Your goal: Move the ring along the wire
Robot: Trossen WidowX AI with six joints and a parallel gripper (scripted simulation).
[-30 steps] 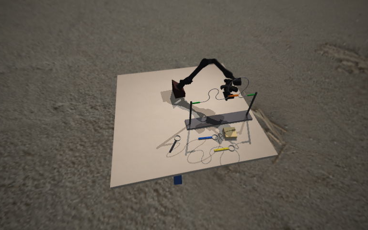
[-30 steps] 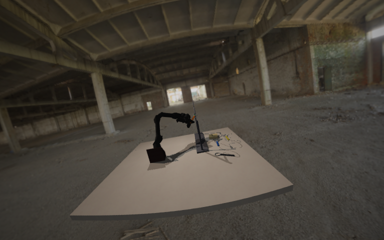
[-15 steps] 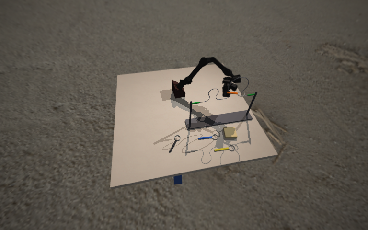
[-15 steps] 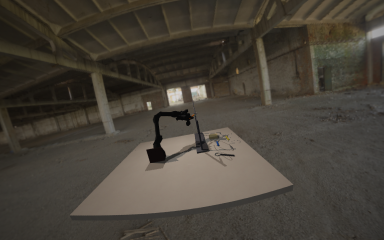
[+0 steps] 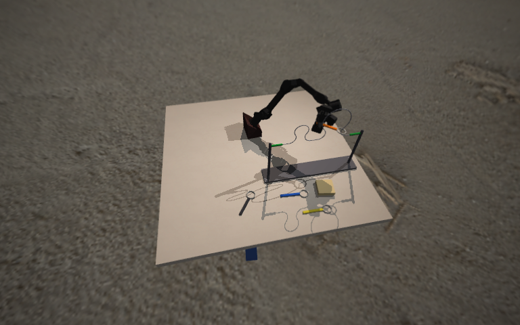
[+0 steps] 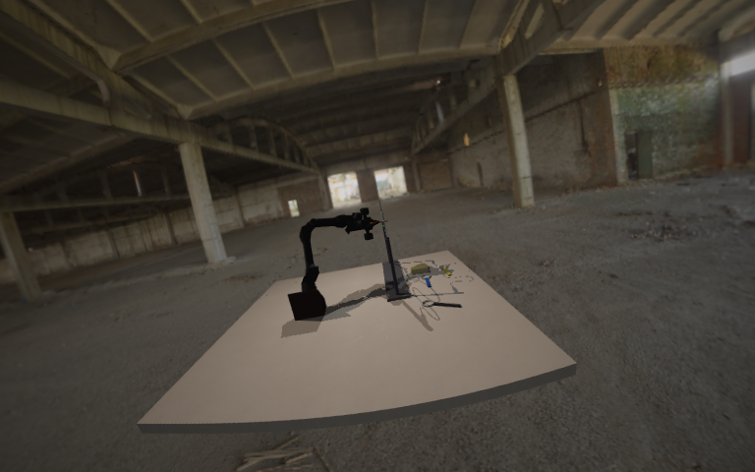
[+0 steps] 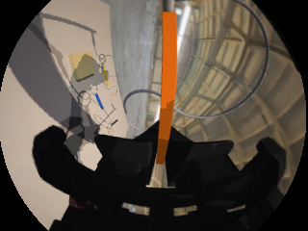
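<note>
My gripper (image 5: 321, 124) (image 6: 372, 222) (image 7: 161, 123) is shut on the orange handle (image 5: 330, 126) (image 6: 377, 221) (image 7: 168, 63). The grey ring (image 5: 341, 133) at the handle's far end is in the air at the wire, near the lower right of the big loop, left of the right green part (image 5: 355, 133). Whether it touches the wire cannot be told. The ring is cut off at the top of the wrist view. The thin grey wire (image 5: 351, 116) (image 7: 268, 53) runs to the left green part (image 5: 277, 145), between the left post (image 5: 269, 161) and the right post (image 5: 355, 147).
The posts stand on a dark base (image 5: 310, 167). In front lie a blue-handled ring (image 5: 290, 195), a yellow-handled ring (image 5: 312, 210), a black-handled ring (image 5: 244, 206) and a yellow block (image 5: 325, 187). The wire's big loop rises close beside the gripper body in the top view.
</note>
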